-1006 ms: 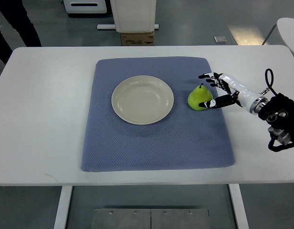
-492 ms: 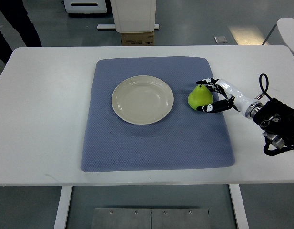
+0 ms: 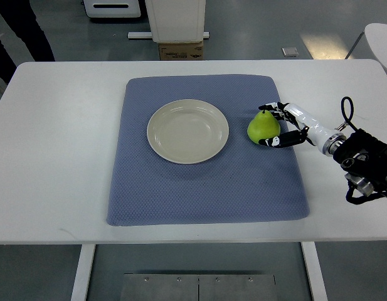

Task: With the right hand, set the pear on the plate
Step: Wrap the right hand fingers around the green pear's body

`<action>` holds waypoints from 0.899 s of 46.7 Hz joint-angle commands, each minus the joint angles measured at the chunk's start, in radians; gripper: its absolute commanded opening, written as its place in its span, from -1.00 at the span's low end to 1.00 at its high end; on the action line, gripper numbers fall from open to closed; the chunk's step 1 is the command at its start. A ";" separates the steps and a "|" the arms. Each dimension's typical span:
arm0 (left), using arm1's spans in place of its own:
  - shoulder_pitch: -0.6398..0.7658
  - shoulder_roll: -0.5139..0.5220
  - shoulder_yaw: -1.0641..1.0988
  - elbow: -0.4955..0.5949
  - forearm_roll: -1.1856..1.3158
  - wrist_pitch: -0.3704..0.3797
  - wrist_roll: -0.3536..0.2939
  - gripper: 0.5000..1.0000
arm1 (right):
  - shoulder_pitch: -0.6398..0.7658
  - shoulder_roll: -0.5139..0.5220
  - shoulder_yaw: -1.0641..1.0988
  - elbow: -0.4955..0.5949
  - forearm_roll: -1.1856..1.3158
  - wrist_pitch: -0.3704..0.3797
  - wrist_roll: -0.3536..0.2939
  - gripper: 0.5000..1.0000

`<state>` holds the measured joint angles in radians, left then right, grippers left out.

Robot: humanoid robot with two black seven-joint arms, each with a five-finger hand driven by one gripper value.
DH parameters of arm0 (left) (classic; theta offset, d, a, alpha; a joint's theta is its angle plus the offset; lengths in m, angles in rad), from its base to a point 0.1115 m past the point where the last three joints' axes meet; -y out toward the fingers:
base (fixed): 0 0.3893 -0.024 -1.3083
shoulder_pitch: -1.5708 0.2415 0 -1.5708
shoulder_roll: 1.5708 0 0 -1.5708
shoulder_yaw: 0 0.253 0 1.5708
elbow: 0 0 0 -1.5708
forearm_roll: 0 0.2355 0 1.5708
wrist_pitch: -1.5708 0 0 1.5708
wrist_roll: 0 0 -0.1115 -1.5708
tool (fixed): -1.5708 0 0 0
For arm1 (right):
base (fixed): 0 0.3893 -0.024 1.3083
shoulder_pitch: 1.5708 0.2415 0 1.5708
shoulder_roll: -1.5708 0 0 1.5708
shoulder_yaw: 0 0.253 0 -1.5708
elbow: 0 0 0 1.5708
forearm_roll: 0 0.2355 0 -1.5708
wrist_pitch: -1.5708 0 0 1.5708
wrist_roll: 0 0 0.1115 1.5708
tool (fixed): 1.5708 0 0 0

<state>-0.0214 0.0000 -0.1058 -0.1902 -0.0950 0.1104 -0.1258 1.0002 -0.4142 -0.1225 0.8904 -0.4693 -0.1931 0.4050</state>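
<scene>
A green pear [image 3: 259, 128] stands upright on the blue mat [image 3: 206, 188], just right of the empty cream plate [image 3: 187, 131]. My right hand [image 3: 266, 125] reaches in from the right edge and wraps the pear: fingers [image 3: 273, 108] curl over its far side and the thumb [image 3: 276, 140] presses its near side. The pear still rests on the mat. The left arm does not show.
The mat lies on a white table [image 3: 55, 157]. Behind the table are a cardboard box [image 3: 180, 50], a white cabinet base [image 3: 175, 19] and a person's dark legs [image 3: 17, 28] at the top left. A round white surface [image 3: 381, 37] shows at the top right.
My right hand moved down a little and closed its fingers and thumb slightly more around the pear. The pear has not moved.
</scene>
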 commanded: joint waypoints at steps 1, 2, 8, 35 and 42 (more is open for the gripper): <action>0.000 0.000 0.000 0.000 0.000 0.000 0.000 1.00 | 0.002 0.000 0.000 0.001 0.000 -0.002 0.000 0.55; 0.000 0.000 0.000 0.000 0.000 0.000 0.000 1.00 | 0.002 -0.001 0.000 0.001 0.000 -0.002 0.001 0.55; 0.000 0.000 0.000 0.000 0.000 0.000 0.000 1.00 | 0.002 0.000 -0.003 0.002 -0.002 -0.002 0.005 0.55; 0.000 0.000 0.000 0.000 0.000 0.000 0.000 1.00 | 0.017 0.000 -0.045 0.007 -0.003 -0.020 0.026 0.70; -0.002 0.000 0.000 0.000 0.000 0.000 0.000 1.00 | 0.015 0.000 -0.045 0.008 -0.003 -0.020 0.026 0.72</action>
<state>-0.0216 0.0000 -0.1058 -0.1902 -0.0949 0.1104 -0.1258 1.0169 -0.4141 -0.1665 0.8974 -0.4719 -0.2133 0.4312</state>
